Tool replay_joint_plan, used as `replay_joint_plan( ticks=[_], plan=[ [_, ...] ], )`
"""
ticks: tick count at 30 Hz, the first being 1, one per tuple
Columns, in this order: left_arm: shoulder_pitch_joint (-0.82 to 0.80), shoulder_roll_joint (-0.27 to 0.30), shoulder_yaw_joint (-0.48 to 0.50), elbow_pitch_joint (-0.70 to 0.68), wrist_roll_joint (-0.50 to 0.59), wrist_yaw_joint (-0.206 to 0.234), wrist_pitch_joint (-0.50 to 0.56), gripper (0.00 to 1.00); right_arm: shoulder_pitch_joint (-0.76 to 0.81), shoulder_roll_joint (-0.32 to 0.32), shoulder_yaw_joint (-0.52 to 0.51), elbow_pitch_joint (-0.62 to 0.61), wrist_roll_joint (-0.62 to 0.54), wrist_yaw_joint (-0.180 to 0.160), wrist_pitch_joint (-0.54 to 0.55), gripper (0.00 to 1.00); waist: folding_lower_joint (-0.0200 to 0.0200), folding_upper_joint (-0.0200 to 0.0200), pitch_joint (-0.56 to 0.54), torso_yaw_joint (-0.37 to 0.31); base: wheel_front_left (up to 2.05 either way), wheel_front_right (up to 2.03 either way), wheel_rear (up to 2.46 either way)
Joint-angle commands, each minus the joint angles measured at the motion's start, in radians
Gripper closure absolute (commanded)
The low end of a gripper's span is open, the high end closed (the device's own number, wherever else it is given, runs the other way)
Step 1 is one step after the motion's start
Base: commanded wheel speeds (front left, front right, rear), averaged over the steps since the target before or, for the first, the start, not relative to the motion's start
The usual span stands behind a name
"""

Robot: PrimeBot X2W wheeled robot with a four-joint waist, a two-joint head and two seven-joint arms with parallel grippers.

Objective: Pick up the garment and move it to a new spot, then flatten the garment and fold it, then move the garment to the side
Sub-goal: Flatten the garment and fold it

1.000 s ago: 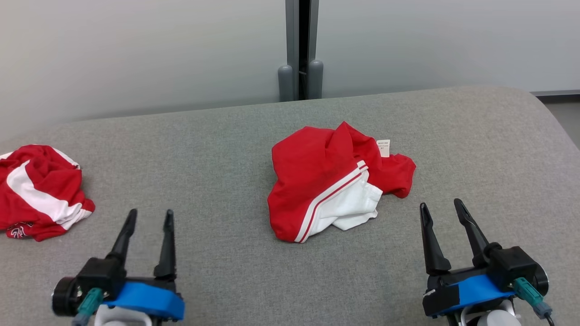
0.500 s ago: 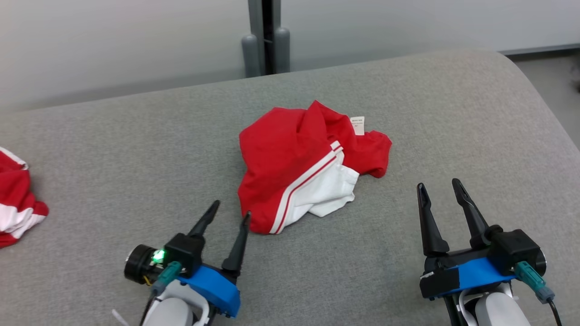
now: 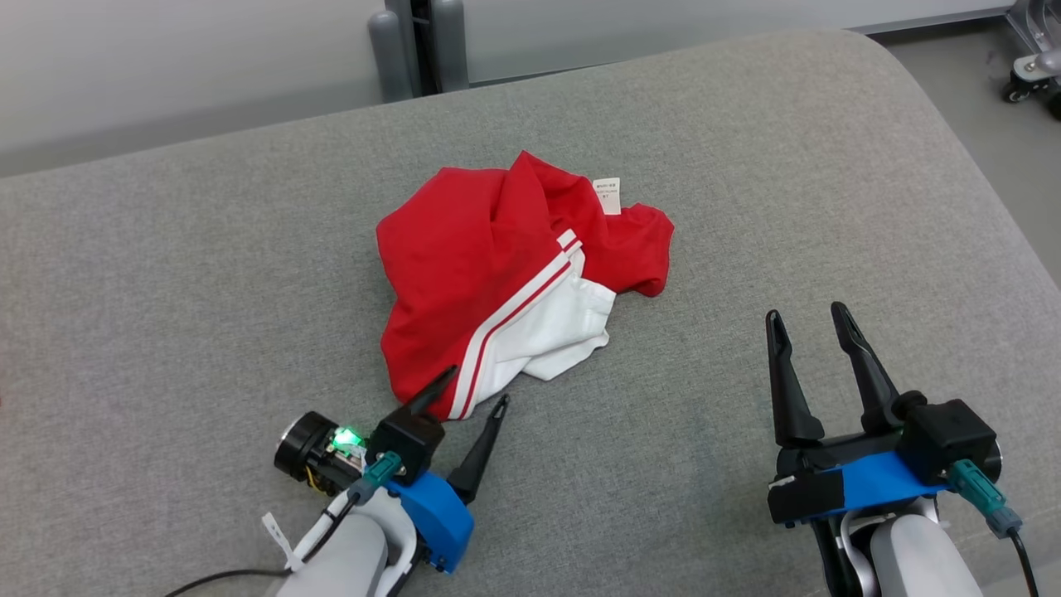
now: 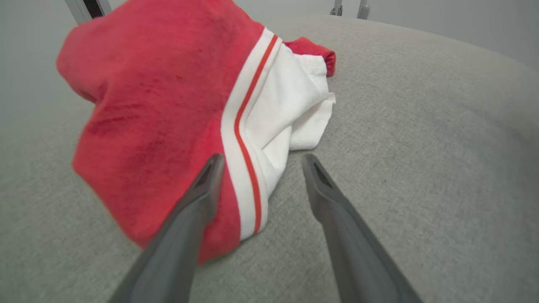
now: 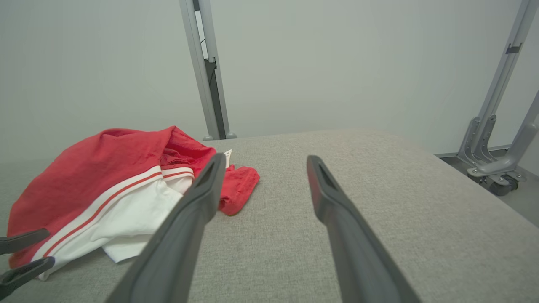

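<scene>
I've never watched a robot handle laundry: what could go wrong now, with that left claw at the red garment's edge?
The left gripper is open at the near edge of the garment, one finger over cloth, one over the cushion: it may pinch only the hem and slip. The garment is crumpled; lifted by one corner, with the right gripper apart, it may stay bunched.

This looks like a robotics lab or test room: a broad work surface (image 3: 787,166) padded in grey fabric, bare pale partition panels (image 3: 166,75) behind it joined by a grey metal post (image 3: 452,41) at 12 o'clock, and a castered metal frame (image 3: 1034,65) on the grey floor (image 3: 953,79) at 2 o'clock.
</scene>
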Motion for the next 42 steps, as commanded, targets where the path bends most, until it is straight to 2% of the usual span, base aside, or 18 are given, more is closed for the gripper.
replay_joint_plan(
  ticks=[1, 7, 8, 9, 10, 15, 23, 34, 42],
  plan=[
    [-0.022, 0.007, -0.006, 0.019, 0.007, -0.004, -0.003, 0.0, -0.011, 0.001, 0.001, -0.003, 0.009, 0.0, 0.0, 0.0, -0.0001, -0.0001, 0.006, -0.005, 0.0, 0.0, 0.0],
    [-0.071, 0.005, -0.024, 0.148, 0.016, -0.001, -0.003, 0.0, -0.016, 0.001, 0.001, -0.005, 0.012, 0.0, 0.0, 0.0, -0.0001, -0.0001, 0.019, -0.014, 0.0, 0.0, 0.0],
    [-0.076, 0.005, -0.028, 0.168, 0.014, -0.002, -0.002, 0.13, -0.017, 0.001, 0.001, -0.006, 0.013, 0.0, 0.0, 0.0, -0.0001, -0.0001, 0.021, -0.015, 0.0, 0.0, 0.0],
    [-0.08, 0.004, -0.032, 0.187, 0.013, -0.002, -0.001, 0.65, -0.018, 0.001, 0.001, -0.006, 0.014, 0.0, 0.0, 0.0, -0.0001, -0.0001, 0.022, -0.015, 0.0, 0.0, 0.0],
    [-0.084, 0.003, -0.035, 0.197, 0.01, -0.002, 0.0, 1.0, -0.018, 0.001, 0.0, -0.006, 0.015, 0.0, 0.0, 0.0, -0.0001, -0.0001, 0.023, -0.015, 0.0, 0.0, 0.0],
    [-0.101, -0.001, -0.041, 0.201, -0.004, -0.002, 0.0, 1.0, -0.013, 0.001, -0.008, -0.007, 0.015, 0.0, 0.0, 0.0, -0.0001, -0.0001, 0.022, -0.008, 0.0, 0.0, 0.0],
    [-0.056, 0.016, -0.005, 0.078, -0.038, 0.01, -0.002, 1.0, 0.013, 0.001, -0.035, -0.002, 0.0, 0.0, 0.0, 0.0, -0.0001, -0.0001, -0.014, 0.061, 0.0, 0.0, 0.0],
    [0.098, 0.143, 0.098, -0.116, -0.083, 0.049, -0.002, 1.0, 0.052, 0.001, -0.037, 0.007, -0.008, 0.0, 0.0, 0.0, -0.0001, -0.0001, -0.074, 0.173, 0.0, 0.0, 0.0],
    [0.195, 0.23, 0.184, -0.172, -0.127, 0.084, -0.002, 1.0, 0.065, 0.001, -0.037, 0.011, -0.011, 0.0, 0.0, 0.0, -0.0001, -0.0001, -0.087, 0.208, 0.0, 0.0, 0.0]
  ],
)
